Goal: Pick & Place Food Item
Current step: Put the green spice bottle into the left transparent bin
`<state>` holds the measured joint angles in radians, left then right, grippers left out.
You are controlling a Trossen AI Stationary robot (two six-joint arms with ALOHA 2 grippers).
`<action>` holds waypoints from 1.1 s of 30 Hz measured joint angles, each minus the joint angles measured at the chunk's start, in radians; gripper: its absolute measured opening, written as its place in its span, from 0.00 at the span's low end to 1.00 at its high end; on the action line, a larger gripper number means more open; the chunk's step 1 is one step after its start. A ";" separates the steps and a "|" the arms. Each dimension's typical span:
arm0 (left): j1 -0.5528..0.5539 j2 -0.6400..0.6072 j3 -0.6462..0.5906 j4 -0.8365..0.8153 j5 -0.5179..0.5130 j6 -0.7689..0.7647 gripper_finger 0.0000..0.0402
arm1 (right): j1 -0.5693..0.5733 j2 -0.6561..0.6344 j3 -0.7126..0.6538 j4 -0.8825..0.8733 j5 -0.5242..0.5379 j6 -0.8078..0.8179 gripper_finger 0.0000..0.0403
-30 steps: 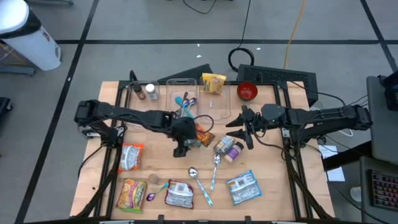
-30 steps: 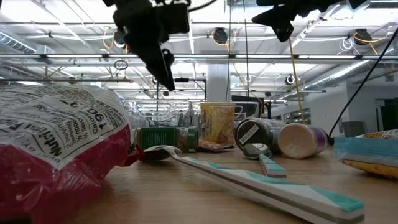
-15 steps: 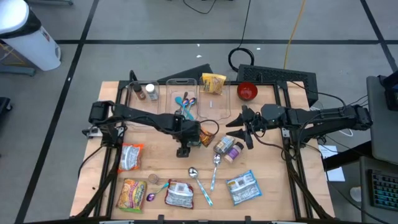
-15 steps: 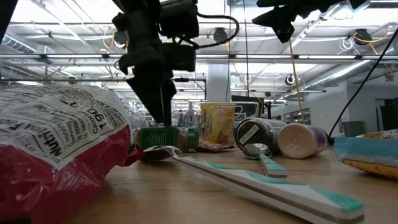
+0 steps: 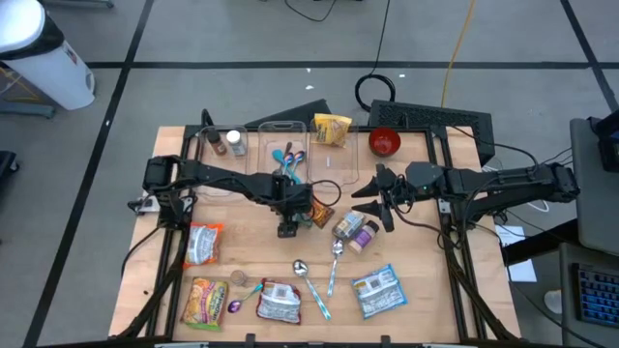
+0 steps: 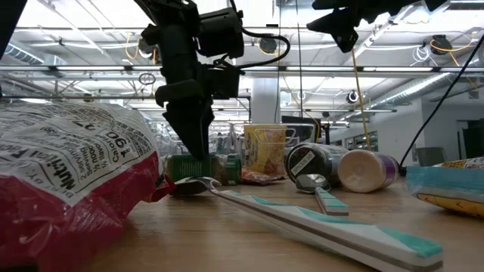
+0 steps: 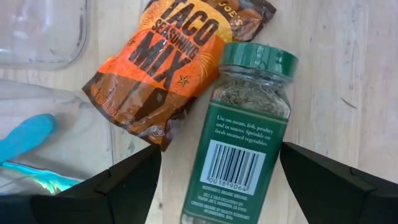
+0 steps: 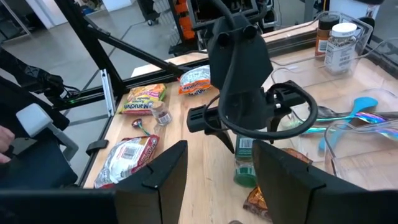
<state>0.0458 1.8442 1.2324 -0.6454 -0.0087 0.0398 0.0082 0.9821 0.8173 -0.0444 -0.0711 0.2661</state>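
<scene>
Currently: left gripper (image 7: 217,177), fingers apart, straddles green-capped spice jar (image 7: 245,140) lying beside taco seasoning packet (image 7: 168,62). Step: pre-grasp. Next: descend, close. Right gripper (image 5: 379,198) half-spread, empty, waiting.

My pale wooden bench (image 5: 426,290), green-capped glass spice jar (image 7: 244,140) lying flat beside orange taco seasoning packet (image 7: 165,59), teal-handled metal spoons (image 5: 334,266), crinkled snack bags (image 5: 203,242), red bowl (image 5: 385,143)

Bright, even light falls from ceiling fixtures (image 6: 60,15), which blow out to white glare along the top of the low view. Shadows on the desk (image 5: 426,300) stay soft and short. In that low view the near snack bag (image 6: 68,189) at lower left is blurred, while the background stays fairly crisp.
</scene>
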 joint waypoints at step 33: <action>-0.080 0.034 0.003 -0.139 -0.002 -0.072 0.70 | 0.000 0.000 -0.098 0.138 -0.002 0.037 0.42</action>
<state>-0.0346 1.8786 1.2350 -0.7839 -0.0104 -0.0322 0.0082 0.9817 0.7189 0.0938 -0.0733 0.3027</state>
